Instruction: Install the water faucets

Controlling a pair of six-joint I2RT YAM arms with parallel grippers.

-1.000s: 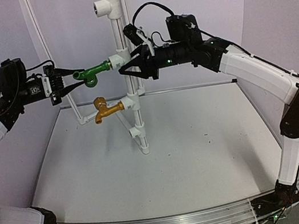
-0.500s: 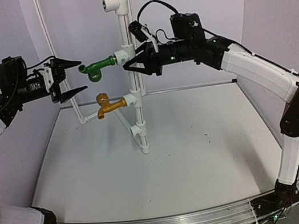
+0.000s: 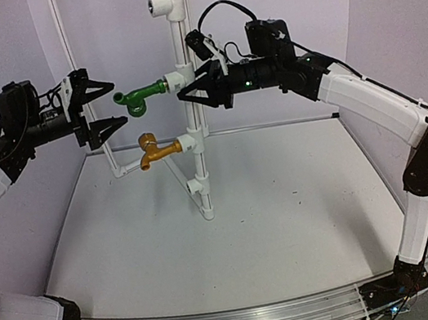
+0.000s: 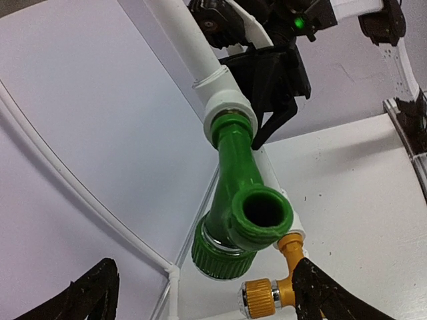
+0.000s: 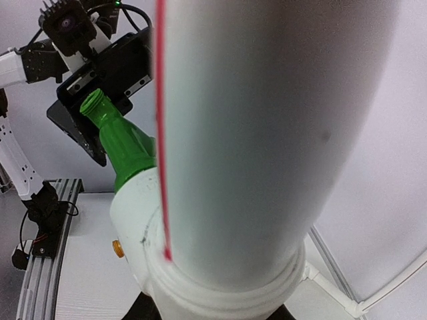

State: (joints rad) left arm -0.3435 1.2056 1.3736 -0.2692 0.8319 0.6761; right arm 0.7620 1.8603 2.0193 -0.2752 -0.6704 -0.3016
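The green faucet [image 3: 141, 97] sticks out leftward from a T-fitting [image 3: 177, 78] on the upright white pipe [image 3: 178, 34]. The brass faucet [image 3: 154, 150] sits in the fitting below it. My left gripper [image 3: 117, 104] is open just left of the green faucet's spout and does not touch it. From the left wrist, the green faucet [image 4: 243, 213] and the brass faucet [image 4: 273, 293] show between the spread fingers [image 4: 327, 293]. My right gripper [image 3: 184, 95] is shut on the pipe at the green faucet's fitting [image 5: 200, 267]; its near finger shows in front of the pipe.
A thin white tube [image 3: 68, 61] curves up behind my left gripper and joins the pipe stand at a low fitting [image 3: 120, 170]. An unfilled T-fitting [image 3: 158, 6] sits high on the pipe. The white tabletop [image 3: 274, 216] lies below, with purple walls round it.
My left gripper has opened, let go of the green faucet and turned. The pipe shifted slightly. The right gripper keeps its hold.
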